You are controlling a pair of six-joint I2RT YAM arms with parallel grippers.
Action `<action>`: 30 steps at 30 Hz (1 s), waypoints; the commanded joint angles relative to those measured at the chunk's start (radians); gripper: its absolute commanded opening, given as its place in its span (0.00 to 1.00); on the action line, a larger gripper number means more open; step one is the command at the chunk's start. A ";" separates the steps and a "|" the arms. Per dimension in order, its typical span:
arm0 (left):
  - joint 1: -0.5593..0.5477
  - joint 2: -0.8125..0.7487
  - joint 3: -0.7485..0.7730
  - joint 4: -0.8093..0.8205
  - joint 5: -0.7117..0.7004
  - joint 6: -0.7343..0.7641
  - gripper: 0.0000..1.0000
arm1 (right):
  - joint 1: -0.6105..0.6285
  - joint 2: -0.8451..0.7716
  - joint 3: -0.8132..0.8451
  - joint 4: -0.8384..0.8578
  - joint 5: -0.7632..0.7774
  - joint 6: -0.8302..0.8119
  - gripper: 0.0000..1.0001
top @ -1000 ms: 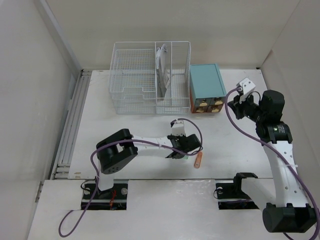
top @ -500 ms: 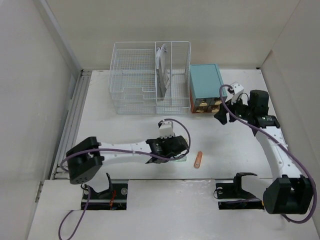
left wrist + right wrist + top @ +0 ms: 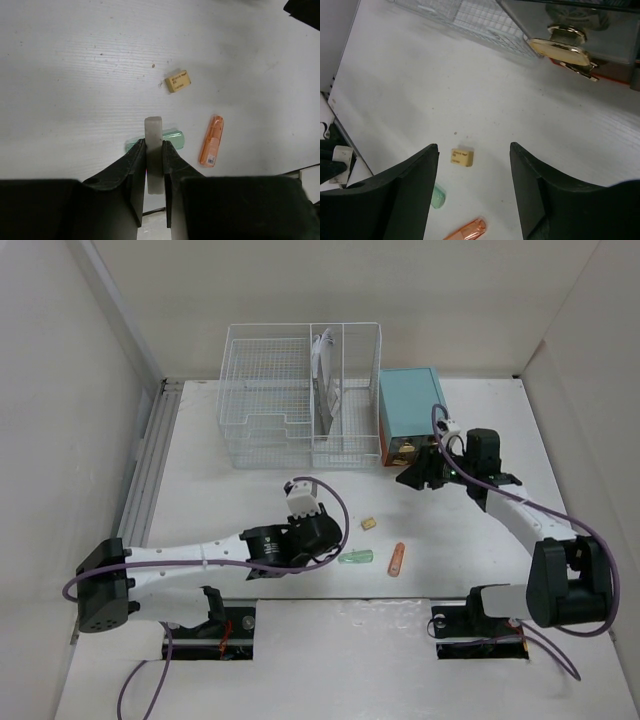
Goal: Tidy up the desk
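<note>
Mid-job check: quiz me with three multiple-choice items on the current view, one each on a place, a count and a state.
1. Where is the right gripper?
A over the wire basket
B at the metal rail
C at the front of the teal drawer cabinet

2. How many small loose items lie on the desk?
A one
B three
C six

3. The left gripper is:
A shut on a pale bar
B wide open
C shut on a key

Answers:
1 C, a brass handle shows just ahead of it.
2 B, yellow eraser, green piece, orange tube.
3 A, its fingers pinch the bar.
</note>
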 commanded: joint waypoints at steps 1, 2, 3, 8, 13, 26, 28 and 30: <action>-0.005 -0.020 -0.011 0.038 -0.024 0.044 0.00 | -0.009 -0.002 -0.020 0.136 0.007 0.120 0.64; -0.005 -0.020 -0.011 0.050 -0.012 0.044 0.00 | -0.018 0.009 -0.029 0.162 0.007 0.134 0.64; -0.005 -0.020 -0.011 0.051 -0.012 0.057 0.00 | -0.028 0.009 -0.043 0.171 0.019 0.134 0.64; -0.005 -0.020 -0.011 0.077 -0.003 0.073 0.00 | -0.113 -0.054 -0.095 0.171 0.169 0.199 0.56; -0.005 -0.009 -0.011 0.115 0.006 0.094 0.00 | -0.188 -0.014 -0.109 0.154 0.212 0.200 0.56; -0.005 0.013 0.020 0.106 0.006 0.114 0.00 | -0.240 0.276 -0.022 0.240 0.171 0.256 0.58; -0.005 0.013 0.020 0.106 0.006 0.114 0.00 | -0.240 0.285 -0.022 0.285 0.171 0.272 0.58; -0.005 0.013 0.020 0.106 0.006 0.114 0.00 | -0.240 0.320 -0.022 0.317 0.159 0.299 0.58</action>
